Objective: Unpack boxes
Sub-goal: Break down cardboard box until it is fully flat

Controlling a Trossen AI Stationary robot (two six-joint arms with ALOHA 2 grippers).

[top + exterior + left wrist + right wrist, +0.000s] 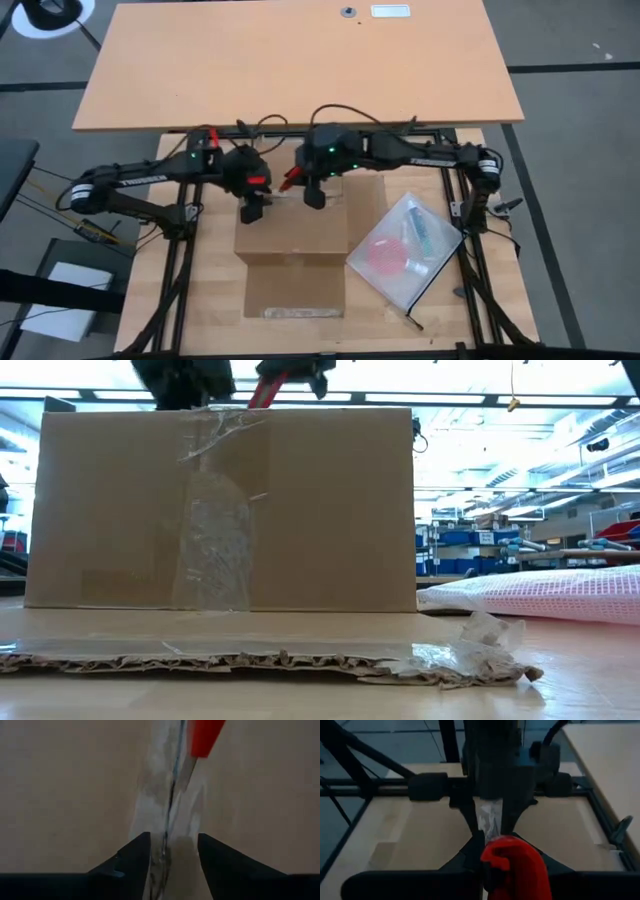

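Observation:
The brown cardboard box (290,235) stands mid-table, with a clear tape seam (167,805) running along its top. One flap (293,290) lies flat on the table toward the near edge. My left gripper (173,855) is open above the box top near its far left part, one finger on either side of the seam. My right gripper (315,195) reaches in from the right over the box's far edge, shut on a red-handled cutter (291,180). The cutter's blade (186,770) points at the seam ahead of my left fingers. My right gripper pinches the cutter's red handle (515,865) between its two fingers, slanting down from the table's right and far side. The cutter is lifted, tilted, with its blade tip at the taped seam on the box top. My left gripper: whether its fingertips touch the box top I cannot tell.
A clear plastic bag (400,250) with a pink mesh item lies on the table right of the box. Torn tape scraps (480,645) hang from the lying flap's edge. A large wooden desk (300,60) stands beyond the far edge. The arms' black frame (470,215) borders the table.

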